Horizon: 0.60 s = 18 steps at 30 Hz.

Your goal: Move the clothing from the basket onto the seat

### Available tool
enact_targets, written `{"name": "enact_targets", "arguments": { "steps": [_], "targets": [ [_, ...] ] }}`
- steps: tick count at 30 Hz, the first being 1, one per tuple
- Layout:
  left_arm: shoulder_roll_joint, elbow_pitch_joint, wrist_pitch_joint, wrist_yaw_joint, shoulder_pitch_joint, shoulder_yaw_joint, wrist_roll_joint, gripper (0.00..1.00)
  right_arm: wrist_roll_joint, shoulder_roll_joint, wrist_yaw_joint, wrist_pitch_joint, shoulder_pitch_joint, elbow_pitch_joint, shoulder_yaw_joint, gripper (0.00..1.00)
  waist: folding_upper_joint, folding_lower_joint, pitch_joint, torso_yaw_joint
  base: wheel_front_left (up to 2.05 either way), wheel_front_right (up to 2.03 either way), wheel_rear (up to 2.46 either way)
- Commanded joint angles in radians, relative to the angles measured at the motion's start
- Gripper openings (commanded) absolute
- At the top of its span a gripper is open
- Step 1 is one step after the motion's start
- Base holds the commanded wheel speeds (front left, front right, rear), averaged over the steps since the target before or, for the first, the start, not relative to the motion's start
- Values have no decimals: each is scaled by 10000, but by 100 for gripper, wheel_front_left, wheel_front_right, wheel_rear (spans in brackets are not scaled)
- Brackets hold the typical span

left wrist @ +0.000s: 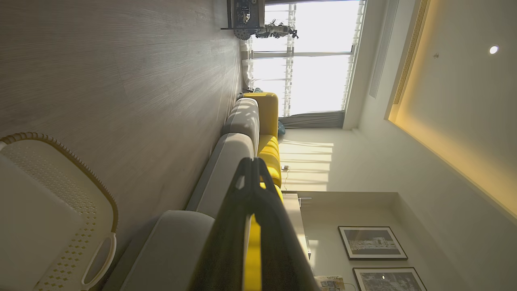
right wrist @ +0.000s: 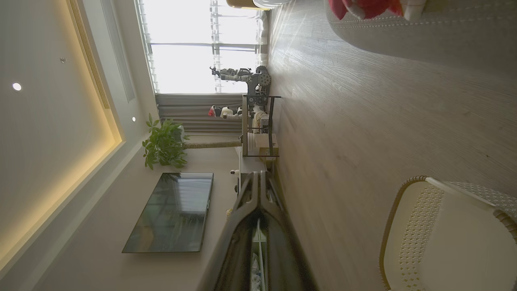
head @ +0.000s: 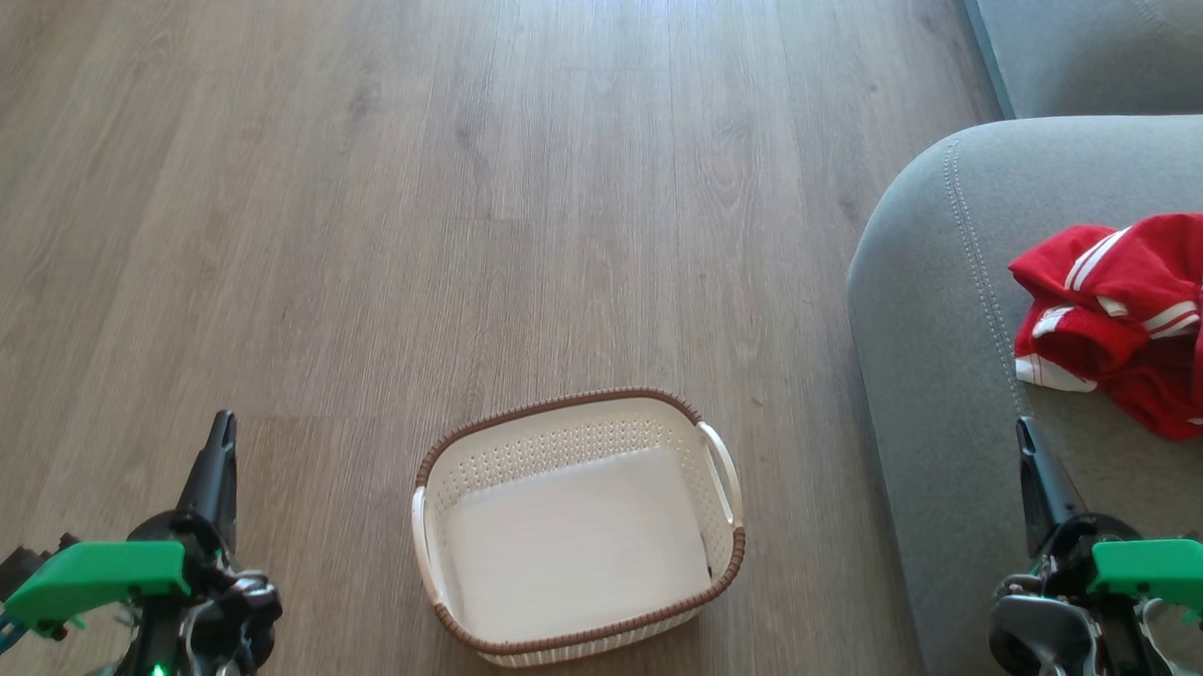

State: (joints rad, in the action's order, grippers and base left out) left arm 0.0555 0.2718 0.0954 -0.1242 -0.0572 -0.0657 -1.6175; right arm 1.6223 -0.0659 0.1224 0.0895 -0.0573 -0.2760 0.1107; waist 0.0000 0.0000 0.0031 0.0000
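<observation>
Head view. I see the clothing (head: pixel 1142 322), a crumpled red heap, lying on the seat (head: pixel 923 289) at the right, just beyond my right gripper (head: pixel 1027 430), whose fingers are pressed together. The basket (head: pixel 559 405) stands on the floor (head: pixel 367 170) between both grippers. My left gripper (head: pixel 223 423), likewise closed, sits left of the basket, well apart from the clothing.

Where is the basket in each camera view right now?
Head view: basket at lower centre, on the floor.
Left wrist view: basket at lower left, cut by the edge.
Right wrist view: basket at lower right, cut by the edge.
Shared landmark: the grey seat.
</observation>
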Motion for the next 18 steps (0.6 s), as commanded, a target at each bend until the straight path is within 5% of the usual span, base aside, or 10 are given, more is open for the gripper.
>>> {"name": "enact_targets", "arguments": {
  "steps": [1, 18],
  "targets": [
    [53, -270, 64, -65, -496, -339, -29, 0, 31, 8, 83, 75, -487, 324, -172, 0, 0, 0, 0, 0, 0, 0, 0],
    [31, -269, 90, -65, -499, -371, -2, 0, -5, 38, 83, 109, -491, 321, -129, 0, 0, 0, 0, 0, 0, 0, 0]
  ]
}}
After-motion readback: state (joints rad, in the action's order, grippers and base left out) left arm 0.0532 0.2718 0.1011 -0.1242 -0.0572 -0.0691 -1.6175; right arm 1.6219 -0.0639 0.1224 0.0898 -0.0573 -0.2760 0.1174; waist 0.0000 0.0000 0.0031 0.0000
